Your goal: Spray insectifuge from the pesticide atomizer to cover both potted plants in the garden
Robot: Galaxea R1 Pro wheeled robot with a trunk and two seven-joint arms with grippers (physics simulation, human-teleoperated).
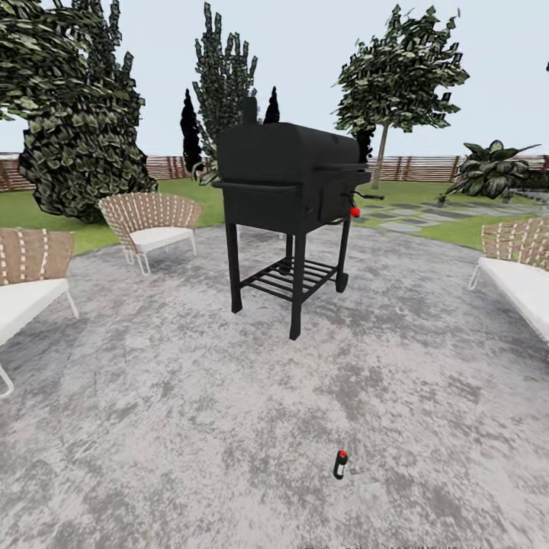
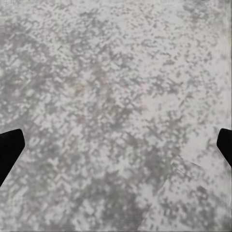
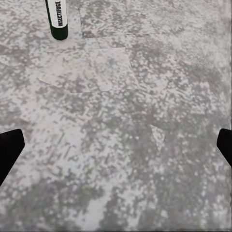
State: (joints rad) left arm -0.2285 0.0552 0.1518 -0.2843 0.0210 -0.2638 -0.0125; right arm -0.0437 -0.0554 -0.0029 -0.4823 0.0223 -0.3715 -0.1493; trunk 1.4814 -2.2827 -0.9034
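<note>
Mottled grey stone patio (image 1: pixel 168 427) is filling the foreground; black metal barbecue grill on legs (image 1: pixel 290 198) is standing at 12 o'clock, woven wicker chairs with white cushions (image 1: pixel 152 221) sitting at 10. Small dark green pesticide atomizer with red cap (image 1: pixel 340 463) is standing upright on the patio at 5 o'clock, untouched. Left gripper (image 2: pixel 116 147) and right gripper (image 3: pixel 116 147) are both hanging spread wide, holding nothing.

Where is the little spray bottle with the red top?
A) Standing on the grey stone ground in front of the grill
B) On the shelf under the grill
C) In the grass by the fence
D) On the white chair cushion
A: the pesticide atomizer stands on the grey paved ground, nearer the camera than the black grill, away from the chairs and the lawn.
</note>
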